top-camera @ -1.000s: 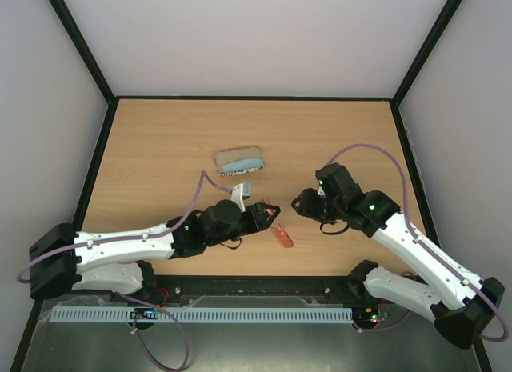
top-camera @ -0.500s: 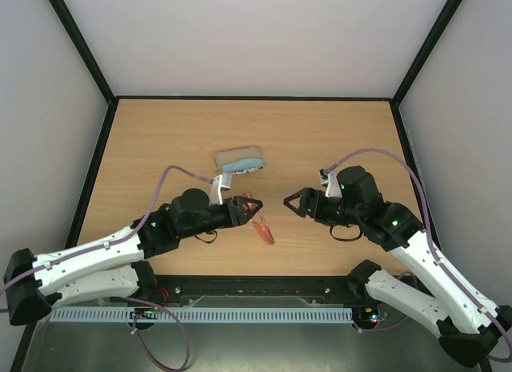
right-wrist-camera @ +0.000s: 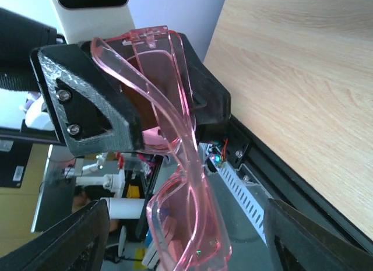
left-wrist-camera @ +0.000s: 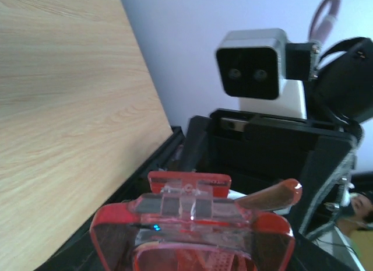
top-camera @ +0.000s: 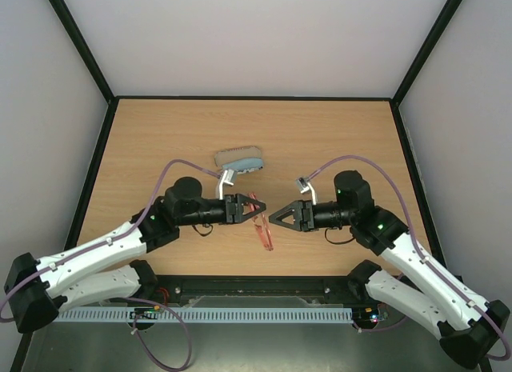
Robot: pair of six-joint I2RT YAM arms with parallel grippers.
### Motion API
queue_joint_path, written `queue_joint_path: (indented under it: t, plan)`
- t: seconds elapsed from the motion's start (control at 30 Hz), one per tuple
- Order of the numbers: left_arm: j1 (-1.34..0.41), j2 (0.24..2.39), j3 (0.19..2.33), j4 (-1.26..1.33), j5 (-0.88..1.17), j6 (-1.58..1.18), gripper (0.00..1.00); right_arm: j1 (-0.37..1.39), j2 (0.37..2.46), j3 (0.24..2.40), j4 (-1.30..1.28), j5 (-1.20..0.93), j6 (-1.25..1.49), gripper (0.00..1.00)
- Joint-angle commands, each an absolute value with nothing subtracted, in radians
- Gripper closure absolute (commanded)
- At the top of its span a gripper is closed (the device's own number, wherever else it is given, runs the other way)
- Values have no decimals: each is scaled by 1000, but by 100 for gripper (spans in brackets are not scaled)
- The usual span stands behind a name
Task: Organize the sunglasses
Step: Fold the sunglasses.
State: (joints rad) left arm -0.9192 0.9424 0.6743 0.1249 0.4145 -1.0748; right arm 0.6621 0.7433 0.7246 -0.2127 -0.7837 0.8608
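Red-orange and see-through, the sunglasses (top-camera: 264,228) hang in the air between the two arms over the near part of the table (top-camera: 160,140). In the top view the left gripper (top-camera: 253,209) is clamped on their upper end, partly closed, so the rest of the frame dangles toward the near edge. The right gripper (top-camera: 276,217) points straight at it, just beside the glasses, with its jaws spread and nothing in them. This face-to-face pose reads as a handover, or as a second grip being set up so the temple arms can be folded. The oblong case (top-camera: 238,158) with the light-blue cloth (top-camera: 240,166) on it lies apart, farther back on the table. The left wrist view adds what the overhead cannot: the glasses (left-wrist-camera: 192,230) fill its lower edge, one slim temple arm juts to the right, and the right arm's wrist camera (left-wrist-camera: 253,70) looks straight back. That camera's own fingers are hidden behind the frame. The right wrist view settles the grip: black fingers (right-wrist-camera: 87,102) of the left arm pinch one lens of the glasses (right-wrist-camera: 175,125), while the right arm's own fingers (right-wrist-camera: 70,236) stand wide at the lower corners, touching nothing.
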Motion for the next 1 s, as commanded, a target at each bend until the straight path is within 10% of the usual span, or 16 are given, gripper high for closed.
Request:
queue_joint_path:
  t: [0.0,0.97]
  plan:
    - [-907,963,677,256,567,-1113,57,661,751,674,-82,-897,866,28]
    - [-905,1107,614,640,755,-1295,56,661,712,626,-67,-993,882,54]
